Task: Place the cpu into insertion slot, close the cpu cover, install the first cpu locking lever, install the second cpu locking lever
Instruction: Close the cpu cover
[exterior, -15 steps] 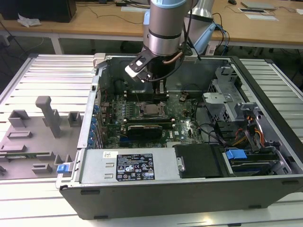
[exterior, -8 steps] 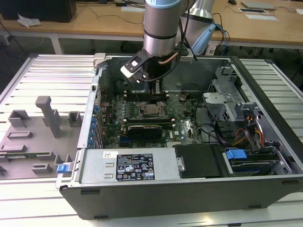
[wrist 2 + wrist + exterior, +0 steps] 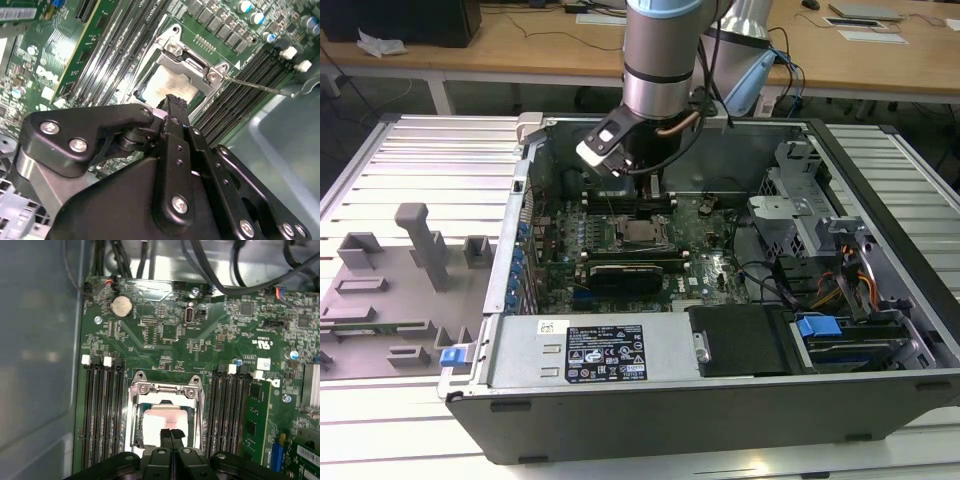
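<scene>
The cpu (image 3: 162,421) lies flat in the insertion slot (image 3: 642,234) on the green board, its pale metal top showing in both wrist views (image 3: 167,86). The silver cpu cover (image 3: 165,389) lies down around the chip as a frame (image 3: 192,61). A thin metal locking lever (image 3: 257,87) sticks out from one corner of the socket over the memory slots. My gripper (image 3: 171,434) hangs just above the chip's edge with its black fingertips (image 3: 172,103) pressed together and nothing between them. In the exterior view the gripper (image 3: 646,188) is inside the case, above the socket.
Long black memory slots (image 3: 102,410) flank the socket on both sides. The open computer case has a grey wall (image 3: 35,350) close by, cables (image 3: 775,285) and a drive cage (image 3: 800,200) to the exterior view's right. Grey fixtures (image 3: 420,245) stand on the slatted table.
</scene>
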Robot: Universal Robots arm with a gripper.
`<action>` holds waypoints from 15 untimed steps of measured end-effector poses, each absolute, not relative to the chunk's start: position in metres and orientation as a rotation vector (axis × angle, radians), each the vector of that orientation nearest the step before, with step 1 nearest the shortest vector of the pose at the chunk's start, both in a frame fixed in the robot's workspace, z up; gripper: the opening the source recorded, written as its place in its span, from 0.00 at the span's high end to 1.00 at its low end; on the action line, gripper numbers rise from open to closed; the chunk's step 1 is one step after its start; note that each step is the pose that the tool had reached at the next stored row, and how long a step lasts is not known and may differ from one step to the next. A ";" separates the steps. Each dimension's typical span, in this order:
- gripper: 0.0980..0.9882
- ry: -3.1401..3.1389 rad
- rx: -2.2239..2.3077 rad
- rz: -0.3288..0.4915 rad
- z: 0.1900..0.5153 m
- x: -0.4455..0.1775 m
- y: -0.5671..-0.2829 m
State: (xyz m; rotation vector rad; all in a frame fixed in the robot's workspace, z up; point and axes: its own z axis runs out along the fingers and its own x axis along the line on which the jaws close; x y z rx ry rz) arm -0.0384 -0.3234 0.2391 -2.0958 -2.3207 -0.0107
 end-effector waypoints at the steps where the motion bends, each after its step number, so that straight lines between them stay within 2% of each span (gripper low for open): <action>1: 0.99 -2.338 -2.076 -0.010 0.239 -0.038 -0.323; 15: 0.99 -2.675 -1.618 -0.005 0.238 -0.038 -0.323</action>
